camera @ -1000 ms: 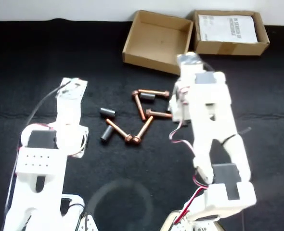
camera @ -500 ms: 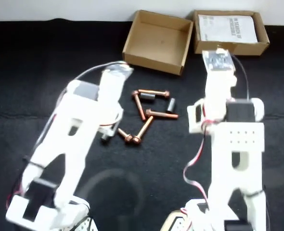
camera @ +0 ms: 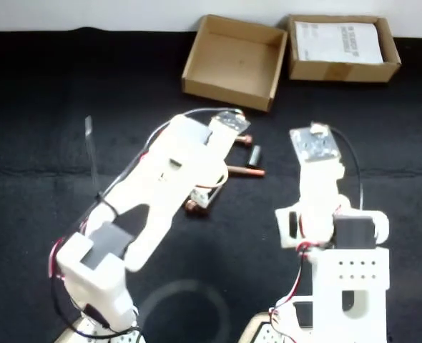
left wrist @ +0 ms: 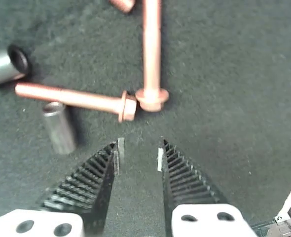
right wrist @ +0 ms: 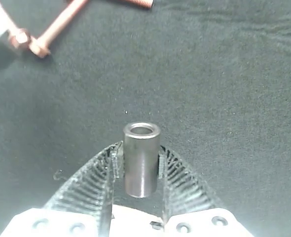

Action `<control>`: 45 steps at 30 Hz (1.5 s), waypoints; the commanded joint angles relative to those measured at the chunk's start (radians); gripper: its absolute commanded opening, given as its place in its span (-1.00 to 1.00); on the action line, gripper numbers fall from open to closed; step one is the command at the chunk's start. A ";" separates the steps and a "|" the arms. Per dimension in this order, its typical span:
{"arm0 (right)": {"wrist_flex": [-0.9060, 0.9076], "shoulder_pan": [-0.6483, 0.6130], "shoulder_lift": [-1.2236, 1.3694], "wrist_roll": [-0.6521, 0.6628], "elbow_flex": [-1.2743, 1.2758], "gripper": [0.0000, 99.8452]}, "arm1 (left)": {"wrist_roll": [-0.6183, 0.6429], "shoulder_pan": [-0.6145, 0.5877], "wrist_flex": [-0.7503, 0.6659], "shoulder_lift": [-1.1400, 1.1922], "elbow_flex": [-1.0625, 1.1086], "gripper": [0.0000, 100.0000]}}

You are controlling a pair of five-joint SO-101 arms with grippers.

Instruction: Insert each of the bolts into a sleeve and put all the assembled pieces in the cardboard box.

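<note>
My right gripper (right wrist: 138, 150) is shut on a grey metal sleeve (right wrist: 141, 159), held above the black mat with its open end pointing away from the fingers. My left gripper (left wrist: 139, 149) is open just short of two copper bolts, the first bolt (left wrist: 71, 96) and the second bolt (left wrist: 152, 49), whose heads touch. A loose sleeve (left wrist: 59, 128) lies beside the first bolt, and another sleeve (left wrist: 2, 65) lies farther off. In the high view the left arm (camera: 175, 164) stretches over the bolt pile. The open cardboard box (camera: 232, 61) sits at the back.
A single sleeve (camera: 254, 154) and a bolt (camera: 244, 171) lie on the mat between the arms. The right arm (camera: 318, 186) stands to their right. A second box (camera: 343, 64) holding a printed sheet sits at the back right.
The left arm has unfolded and swung out over the bolts. The right arm has pulled away from the pile to the right and back toward its base.
</note>
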 commanded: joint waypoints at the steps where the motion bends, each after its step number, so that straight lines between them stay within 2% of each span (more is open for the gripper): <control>1: -0.013 0.012 -0.050 0.018 0.030 -0.99 | -0.023 0.016 0.006 0.071 -0.074 -0.74; 6: -0.036 0.015 -0.058 0.018 0.074 -0.99 | -0.135 0.016 0.069 0.156 -0.137 -0.74; 11: -0.048 0.038 -0.051 0.020 0.079 -0.99 | -0.315 0.005 0.149 0.183 -0.208 -0.74; 17: -0.061 0.038 -0.051 0.020 0.081 -0.99 | -0.643 0.001 0.255 0.183 -0.311 -0.75; 21: -0.061 0.038 -0.051 0.020 0.081 -0.99 | -0.875 -0.012 0.273 0.183 -0.328 -0.74; 27: -0.054 0.039 -0.056 0.020 0.081 -0.99 | -1.074 -0.059 0.267 0.194 -0.329 -0.74; 36: -0.054 0.039 -0.058 0.020 0.081 -0.99 | -1.197 -0.151 0.235 0.199 -0.315 -0.74; 45: -0.053 0.039 -0.058 0.020 0.081 -0.99 | -1.221 -0.127 0.216 0.311 -0.311 -0.74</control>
